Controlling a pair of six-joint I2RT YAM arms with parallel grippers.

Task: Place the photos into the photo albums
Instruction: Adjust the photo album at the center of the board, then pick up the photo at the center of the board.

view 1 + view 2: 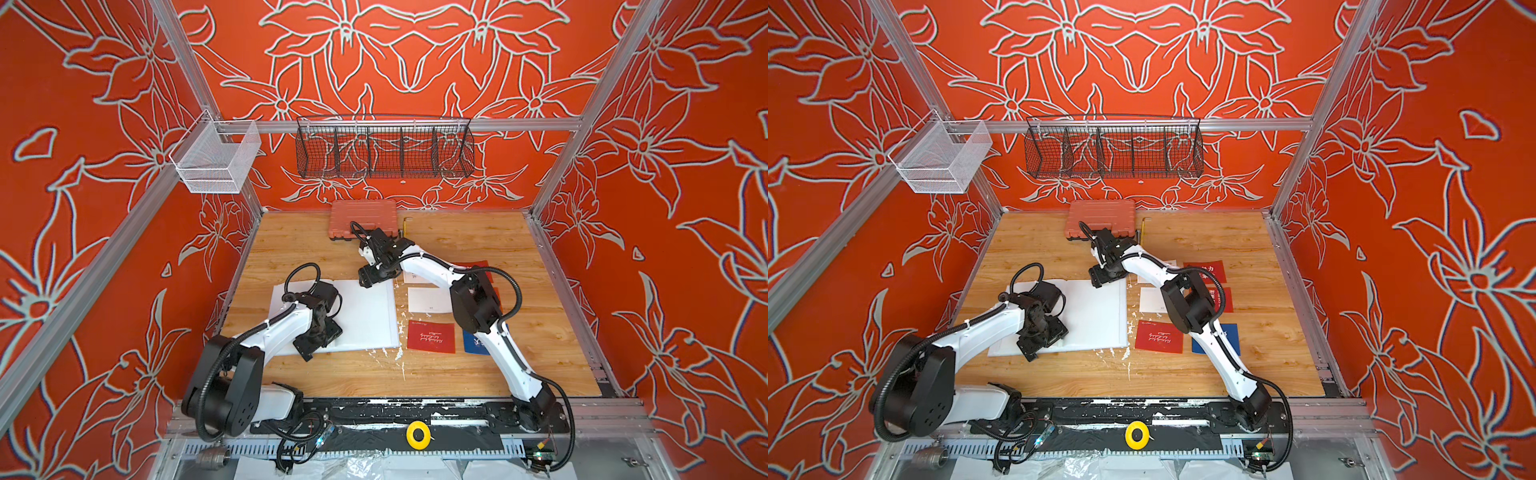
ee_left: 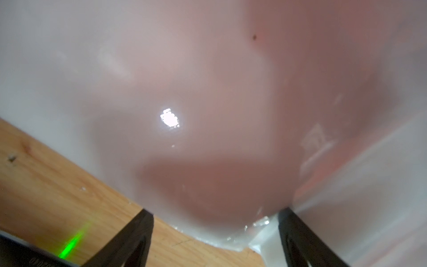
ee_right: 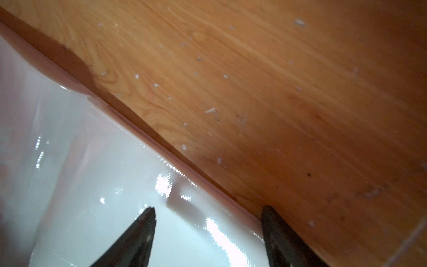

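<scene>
Right arm [image 1: 473, 299] covering some photos [image 1: 431, 337], left claw [image 2: 215, 222] gaping empty over album [image 1: 365, 316] near edge, right claw [image 3: 208, 219] gaping empty over far edge.

Wood tbl [image 1: 478, 241]: open album [image 1: 365, 311], photos [image 1: 431, 337] beside, orange case [image 1: 363, 216] at back.

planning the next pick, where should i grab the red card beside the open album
Probably its near edge, from the robot's side: the red card lies flat, with bare table there, while the album and blue card flank it.
</scene>
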